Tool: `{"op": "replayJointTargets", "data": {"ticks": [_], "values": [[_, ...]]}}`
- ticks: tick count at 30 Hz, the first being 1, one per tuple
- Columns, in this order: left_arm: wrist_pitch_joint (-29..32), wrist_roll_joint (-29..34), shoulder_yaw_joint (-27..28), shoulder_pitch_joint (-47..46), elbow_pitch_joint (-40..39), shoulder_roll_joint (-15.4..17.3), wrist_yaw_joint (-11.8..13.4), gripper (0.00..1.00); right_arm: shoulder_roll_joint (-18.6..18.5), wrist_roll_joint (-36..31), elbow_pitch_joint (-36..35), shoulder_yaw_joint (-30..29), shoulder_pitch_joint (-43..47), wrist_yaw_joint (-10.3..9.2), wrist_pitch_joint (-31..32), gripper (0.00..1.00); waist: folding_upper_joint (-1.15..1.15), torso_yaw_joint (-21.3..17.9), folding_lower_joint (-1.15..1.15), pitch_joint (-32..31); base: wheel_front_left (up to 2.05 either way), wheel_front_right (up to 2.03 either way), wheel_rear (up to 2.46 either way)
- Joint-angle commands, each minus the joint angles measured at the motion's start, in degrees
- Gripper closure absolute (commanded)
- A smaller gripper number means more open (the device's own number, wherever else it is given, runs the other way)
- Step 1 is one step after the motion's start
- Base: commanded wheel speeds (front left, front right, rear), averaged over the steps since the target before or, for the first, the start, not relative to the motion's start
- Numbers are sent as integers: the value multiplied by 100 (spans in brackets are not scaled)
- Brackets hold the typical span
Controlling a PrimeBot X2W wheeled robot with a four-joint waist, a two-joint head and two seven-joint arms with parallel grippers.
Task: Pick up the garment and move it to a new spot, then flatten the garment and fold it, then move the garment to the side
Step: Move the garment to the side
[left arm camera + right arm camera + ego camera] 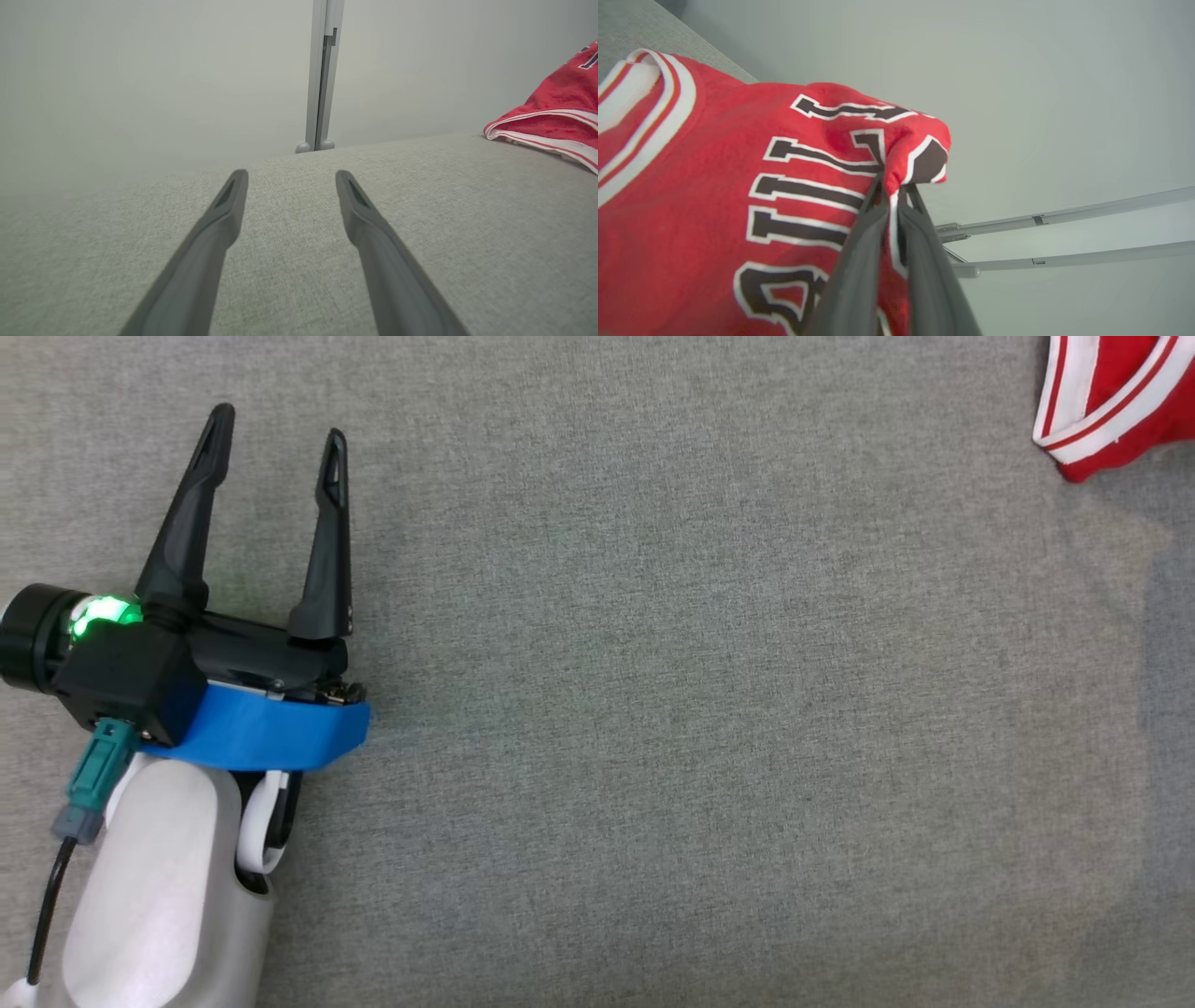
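Grey woven cloth covers the counter (709, 709), with a pale wall (140, 70) behind it. The red jersey (1111, 401) — soft knit, white-striped trim, black lettering — lies at the upper right of my head view. My right end effector (894, 186) pinches a bunched fold of it. My left end effector (277, 425) hovers spread and empty, well apart. The pinch looks thin — I judge the fabric could slip free mid-lift.

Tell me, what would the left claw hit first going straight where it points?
Probably nothing nearby: the left gripper points along the grey cloth; the red shirt lies off to its right. Beyond the edge stands a pale post, distance unclear.
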Motion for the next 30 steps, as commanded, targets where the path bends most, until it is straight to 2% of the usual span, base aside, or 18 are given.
{"op": "replayJointTargets", "data": {"ticks": [1, 5, 9, 16, 21, 30], "values": [[-34, -39, -14, 16, 11, -19, 21, 0, -42, -8, -28, 1, 66, -9, -62, 0, 0, 9, 0, -25, 0, 0, 0], [-84, -81, -56, 58, 130, -65, 24, 0, -40, 40, 63, 110, 152, -9, -289, 0, 0, 95, 0, -211, 0, 0, 0], [-171, -135, -66, 172, 313, -124, 46, 0, 236, 222, 223, 120, 342, -9, -525, 0, 0, 201, 0, -548, 0, 0, 0], [-277, -278, -17, 627, 720, -257, 94, 0, 1088, 1084, 150, 30, 1259, -6, -1067, 0, 0, 429, 0, -1410, 0, 0, 0], [-309, -368, 40, 1133, 938, -318, 128, 0, 1663, 1635, -198, 82, 2219, -5, -1331, 0, 0, 590, 0, -2000, 0, 0, 0], [-317, -440, 234, 1901, 1087, -393, 145, 0, 2677, 1871, -961, -241, 3940, -5, -1691, 0, 0, 903, 0, -2791, 0, 0, 0]]}}
